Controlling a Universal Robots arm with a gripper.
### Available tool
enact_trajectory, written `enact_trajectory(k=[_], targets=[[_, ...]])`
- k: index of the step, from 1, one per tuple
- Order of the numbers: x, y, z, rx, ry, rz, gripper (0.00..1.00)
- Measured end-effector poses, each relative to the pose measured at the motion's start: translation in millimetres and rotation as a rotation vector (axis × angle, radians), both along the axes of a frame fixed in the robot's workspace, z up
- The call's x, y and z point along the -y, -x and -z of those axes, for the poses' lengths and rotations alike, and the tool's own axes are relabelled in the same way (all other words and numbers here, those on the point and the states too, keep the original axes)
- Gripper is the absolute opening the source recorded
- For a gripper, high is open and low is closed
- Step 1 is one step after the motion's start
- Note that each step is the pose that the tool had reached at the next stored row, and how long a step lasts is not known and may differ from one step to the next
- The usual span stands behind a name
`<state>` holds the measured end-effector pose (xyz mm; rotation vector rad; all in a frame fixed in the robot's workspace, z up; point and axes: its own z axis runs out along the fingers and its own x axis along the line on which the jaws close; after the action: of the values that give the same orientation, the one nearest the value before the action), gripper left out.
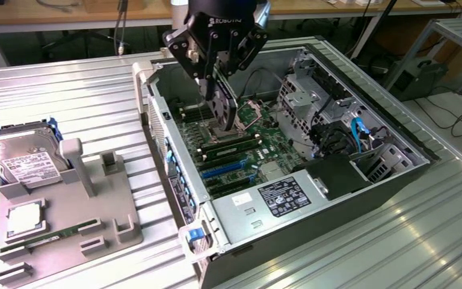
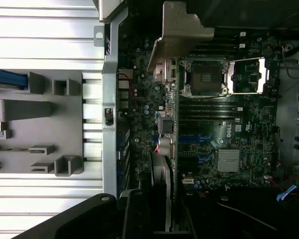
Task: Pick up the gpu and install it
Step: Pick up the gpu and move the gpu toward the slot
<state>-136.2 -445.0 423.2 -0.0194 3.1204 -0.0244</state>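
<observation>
Gripper is above the open case, fingers clamped on the gpu.

- Card is clear of the board, hanging on edge from the fingertips. Long axis roughly level, above the case.
- In the wrist view the pale bracket is the far end, with the card seen edge-on.
- Card hovers beside the CPU socket.
- Blue slots lie toward the power supply. They run partly under the card.
- Judged: card is carried over the case but not seated. Its long axis stands across the slots rather than along them.
</observation>
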Motion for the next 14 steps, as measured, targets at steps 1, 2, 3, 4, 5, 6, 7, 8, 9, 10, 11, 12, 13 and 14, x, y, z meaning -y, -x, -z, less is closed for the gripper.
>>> enact_trajectory(k=[1,2,3,4,5,6,7,8,9,10,11,12,13,14], targets=[[0.0,-1.1,0.0,-0.0001,0.0002,0.0,0.27],[0.0,-2.0,0.0,-0.0001,0.0002,0.0,0.27],[0.0,-2.9,0.0,-0.0001,0.0003,0.0,0.27],[0.0,-4.0,0.1,0.0,0.0003,0.0,0.27],[0.0,-5.8,0.2,-0.0001,0.0003,0.0,0.27],[0.0,-7.5,0.2,-0.0001,0.0003,0.0,0.27],[0.0,-9.0,0.2,-0.0001,0.0003,0.0,0.27],[0.0,-10.1,0.3,-0.0001,0.0004,0.0,0.27],[0.0,-11.2,0.3,-0.0001,0.0004,0.0,0.27],[0.0,-12.1,0.3,-0.0001,0.0004,0.0,0.27],[0.0,-12.8,0.3,0.0,0.0004,0.0,0.27],[0.0,-13.7,0.3,-0.0001,0.0005,0.0,0.27],[0.0,-14.4,0.3,-0.0001,0.0005,0.0,0.27],[0.0,-15.2,0.3,-0.0001,0.0005,0.0,0.27]])
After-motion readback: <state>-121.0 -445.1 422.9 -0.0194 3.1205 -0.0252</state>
